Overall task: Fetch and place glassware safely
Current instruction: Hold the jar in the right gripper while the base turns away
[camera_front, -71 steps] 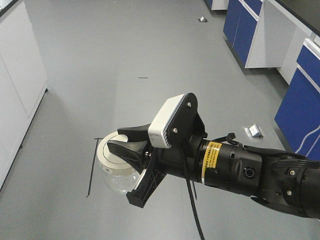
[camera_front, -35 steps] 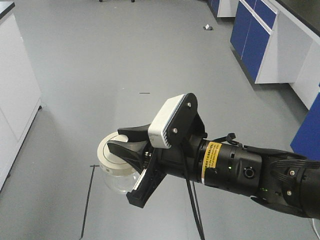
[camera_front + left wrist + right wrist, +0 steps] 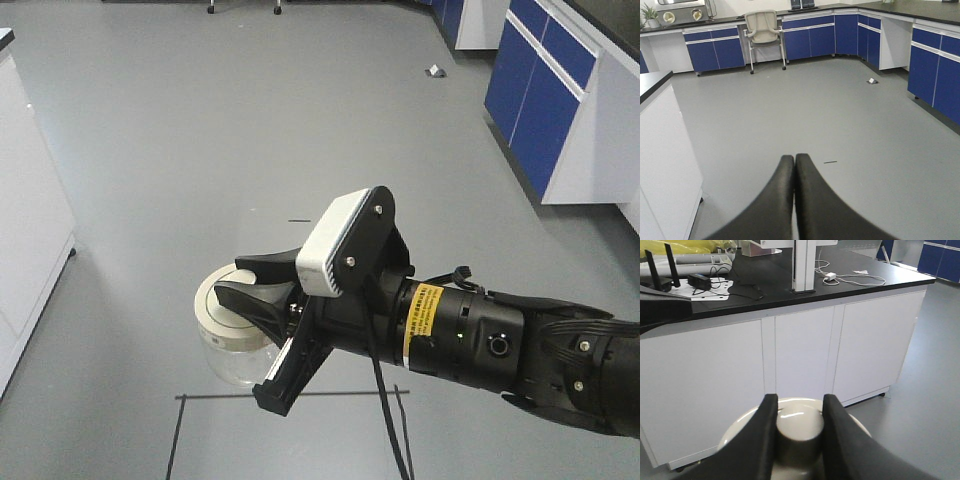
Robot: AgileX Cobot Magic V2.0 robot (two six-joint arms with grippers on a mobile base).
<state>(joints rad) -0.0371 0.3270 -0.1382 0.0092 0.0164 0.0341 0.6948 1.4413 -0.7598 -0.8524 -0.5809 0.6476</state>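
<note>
- The grey floor.
- A short dark mark just right of the left fingers.
- A white scrap far beyond them, rightward.
- Black tape lines below the right fingers.

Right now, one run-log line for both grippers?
left gripper: shut, empty | right gripper: shut on lid knob of glass jar | jar: above floor

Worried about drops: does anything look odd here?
Yes. The right gripper pinches the glass jar only by its lid knob over bare floor, so only the lid's fit carries it. A small white scrap lies near the blue cabinets.
</note>
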